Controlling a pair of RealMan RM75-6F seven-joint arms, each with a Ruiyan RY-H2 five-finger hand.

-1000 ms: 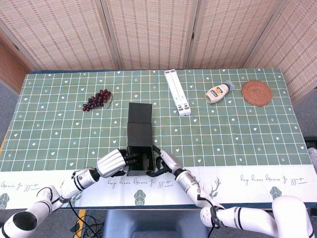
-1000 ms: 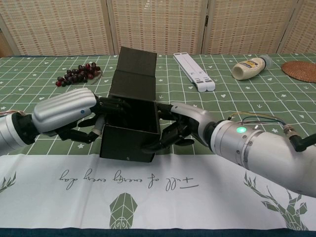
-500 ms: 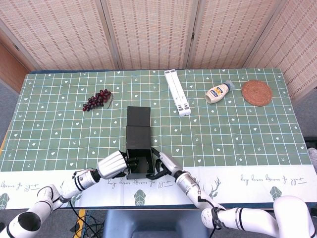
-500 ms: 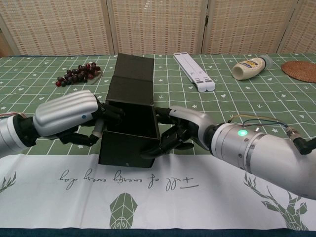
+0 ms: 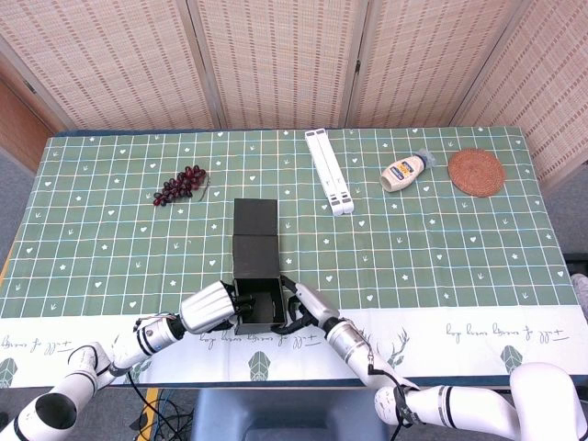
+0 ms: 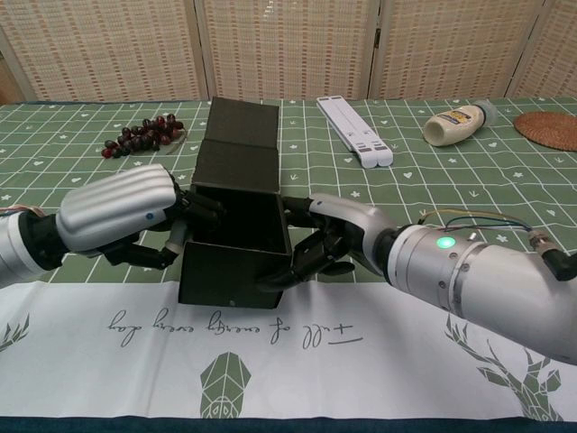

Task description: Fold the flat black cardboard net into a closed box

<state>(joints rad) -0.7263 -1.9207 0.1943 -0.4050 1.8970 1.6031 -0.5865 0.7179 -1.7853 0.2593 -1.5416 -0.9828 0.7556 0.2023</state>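
Note:
The black cardboard box [image 5: 256, 303] [image 6: 234, 244] stands half-formed near the table's front edge, its near end folded into an open tray. Its lid panels [image 5: 255, 234] [image 6: 240, 144] stretch flat toward the far side. My left hand [image 5: 208, 307] [image 6: 122, 209] grips the box's left wall, fingers curled over the rim. My right hand [image 5: 308, 305] [image 6: 335, 234] holds the right wall, its fingers wrapped around the front right corner. The box's inside is dark and looks empty.
A bunch of grapes [image 5: 180, 184] [image 6: 142, 134] lies at the far left. A white folding stand [image 5: 329, 171] [image 6: 354, 131], a mayonnaise bottle [image 5: 404, 171] [image 6: 460, 123] and a woven coaster [image 5: 476, 172] [image 6: 549, 130] sit at the back right. A white runner [image 6: 297, 347] covers the front edge.
Both hands have drawn the box slightly toward the front edge of the table. The grips on both walls are unchanged.

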